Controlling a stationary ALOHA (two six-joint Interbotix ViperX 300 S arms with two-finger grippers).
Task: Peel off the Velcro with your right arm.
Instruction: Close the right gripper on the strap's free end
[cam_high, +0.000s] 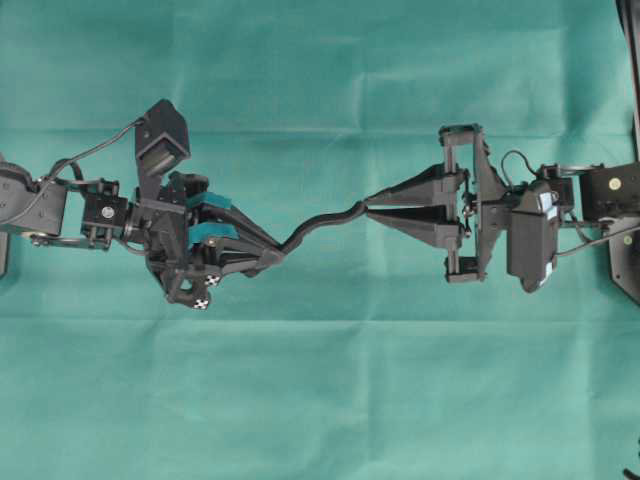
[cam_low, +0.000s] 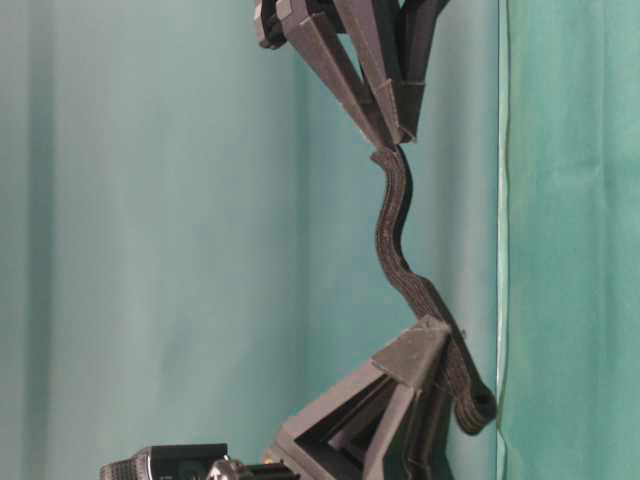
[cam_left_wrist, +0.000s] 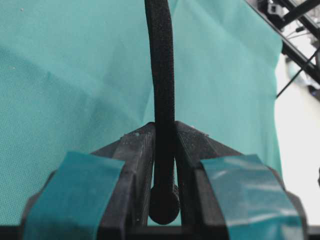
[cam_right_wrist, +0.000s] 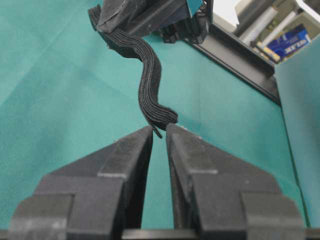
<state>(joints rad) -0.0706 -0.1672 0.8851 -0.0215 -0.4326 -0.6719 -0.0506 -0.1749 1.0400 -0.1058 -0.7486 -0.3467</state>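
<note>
Green cloth (cam_high: 320, 400); left pincer (cam_left_wrist: 165, 131) clamps Velcro (cam_high: 322, 225); no legible writing.

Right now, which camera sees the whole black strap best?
The table-level view: the Velcro runs its wavy length from the right tool to its looped end past the left tool. The overhead view also shows most of it. The left wrist view shows the clamped knob end and a long stretch of the strap, the right wrist view its free tip.

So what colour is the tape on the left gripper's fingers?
Teal tape on black fingers of the left gripper, clearest in the left wrist view.
</note>
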